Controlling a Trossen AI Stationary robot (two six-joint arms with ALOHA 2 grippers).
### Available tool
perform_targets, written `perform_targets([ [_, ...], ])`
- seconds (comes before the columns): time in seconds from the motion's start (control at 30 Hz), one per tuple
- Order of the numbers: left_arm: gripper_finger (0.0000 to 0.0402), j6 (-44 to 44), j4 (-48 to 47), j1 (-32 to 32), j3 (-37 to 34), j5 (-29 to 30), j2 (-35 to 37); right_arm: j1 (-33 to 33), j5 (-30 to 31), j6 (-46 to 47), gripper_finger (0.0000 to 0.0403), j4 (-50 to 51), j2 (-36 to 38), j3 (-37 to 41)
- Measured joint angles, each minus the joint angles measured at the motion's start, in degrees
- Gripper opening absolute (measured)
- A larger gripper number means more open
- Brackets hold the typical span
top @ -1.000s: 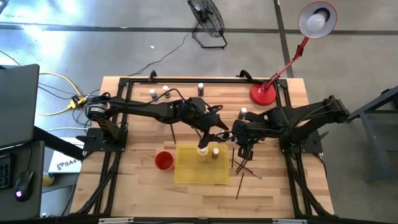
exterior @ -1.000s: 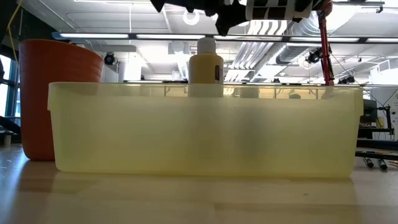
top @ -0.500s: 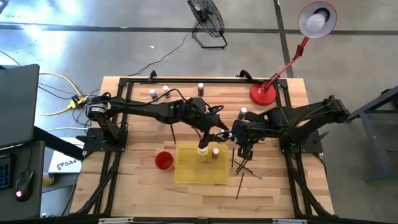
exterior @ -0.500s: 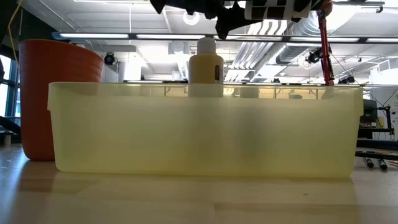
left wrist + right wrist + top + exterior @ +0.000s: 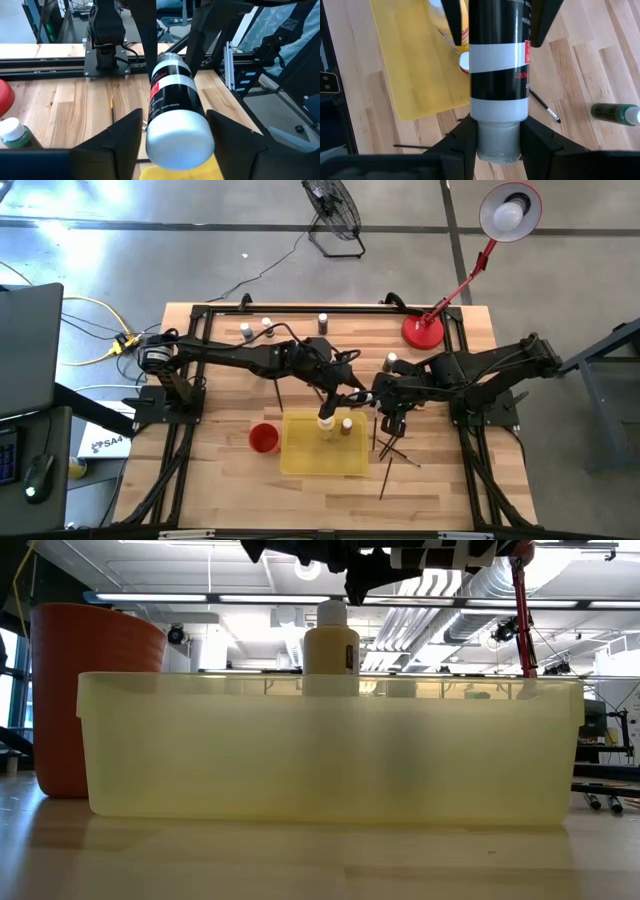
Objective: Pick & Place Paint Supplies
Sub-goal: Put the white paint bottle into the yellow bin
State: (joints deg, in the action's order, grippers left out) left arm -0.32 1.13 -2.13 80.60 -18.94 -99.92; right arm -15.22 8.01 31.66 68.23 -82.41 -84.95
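A black paint bottle with white bands (image 5: 498, 55) hangs in the air between my two grippers, over the far right corner of the yellow tray (image 5: 310, 460). My right gripper (image 5: 498, 137) is shut on its cap end. My left gripper (image 5: 174, 115) is closing about its white bottom end. A larger yellowish bottle (image 5: 331, 645) and a small brown one (image 5: 347, 424) stand upright in the tray. Thin dark brushes (image 5: 397, 452) lie flat on the table to the right of the tray. My left gripper has the bottle's white bottom end (image 5: 177, 140) between its two fingers, one by each side wall. The fingers come nearly level from the table's left and lie along the bottle. My right gripper pinches the pale cap (image 5: 498, 145) between its two fingers. It comes slanting down from the table's right, and the body sticks out beyond the fingertips. The bottle is lifted clear of tray and table.
A red cup (image 5: 263, 438) stands left of the tray. Small bottles (image 5: 267, 323) stand along the far edge, and another (image 5: 390, 361) near a red lamp base (image 5: 422, 331). A green bottle (image 5: 615, 113) stands upright on the table.
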Motion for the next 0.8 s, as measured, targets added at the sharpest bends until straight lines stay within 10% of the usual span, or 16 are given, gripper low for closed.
perform_targets([
  [0.53, 0.0131, -1.5, 0.0, 0.0, 0.0, 0.0, 0.0, 0.0, -1.3, -0.7, 0.0109, 0.0, 0.0, 0.0],
  [0.8, 0.0131, -1.7, 0.5, -0.1, 0.0, 0.0, 0.0, 0.0, -2.4, -1.5, 0.0252, 1.1, 0.0, 0.0],
])
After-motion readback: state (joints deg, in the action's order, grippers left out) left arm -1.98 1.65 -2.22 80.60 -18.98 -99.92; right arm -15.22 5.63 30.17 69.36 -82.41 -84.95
